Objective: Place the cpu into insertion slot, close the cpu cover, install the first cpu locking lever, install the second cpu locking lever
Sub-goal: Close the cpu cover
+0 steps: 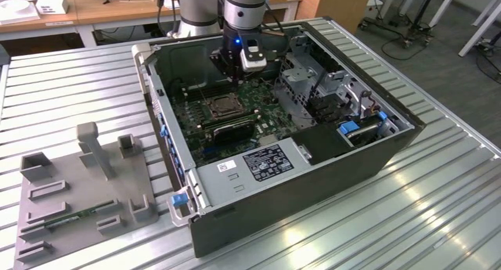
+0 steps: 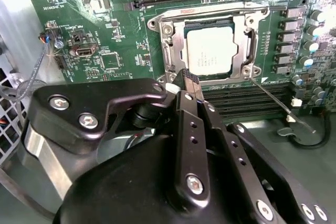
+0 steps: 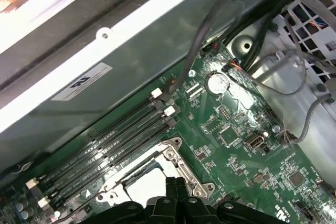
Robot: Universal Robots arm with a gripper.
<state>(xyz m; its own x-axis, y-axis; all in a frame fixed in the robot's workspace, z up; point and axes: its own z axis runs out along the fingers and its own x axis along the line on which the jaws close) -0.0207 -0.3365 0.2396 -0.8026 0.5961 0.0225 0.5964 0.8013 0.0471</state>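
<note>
My fingers (image 2: 190, 85) are pressed together with nothing between them, two black links meeting in one narrow ribbed tip. In the second wrist view that tip hangs at the near edge of the insertion slot (image 2: 157, 24), beside one of its corners. I cannot tell whether it touches the metal there.

The cpu (image 2: 210, 51) already lies flat in the slot, its pale silver top facing up. The cpu cover (image 2: 176, 45) is down over it, a thin silvery frame whose square opening leaves the chip's top showing. From the slot's other near corner, a thin wire locking lever (image 2: 275, 103) slants out across the black memory slots (image 2: 247, 100), angled away from the cover's edge and ending in a small hook.

In the first wrist view my fingers (image 3: 176, 187) sit just beside the same frame, with the same bank of long black memory slots (image 3: 105, 153) on its far side. A round coin battery (image 3: 216, 82) sits farther off on the green motherboard (image 3: 247, 171).

In the exterior view my arm (image 1: 239, 9) reaches straight down into an open computer case (image 1: 313, 182) lying on its side on a slatted metal bench (image 1: 438, 223). A grey fixture plate (image 1: 78, 193) with upright blocks rests on the bench at the exterior view's left, apart from the case.
</note>
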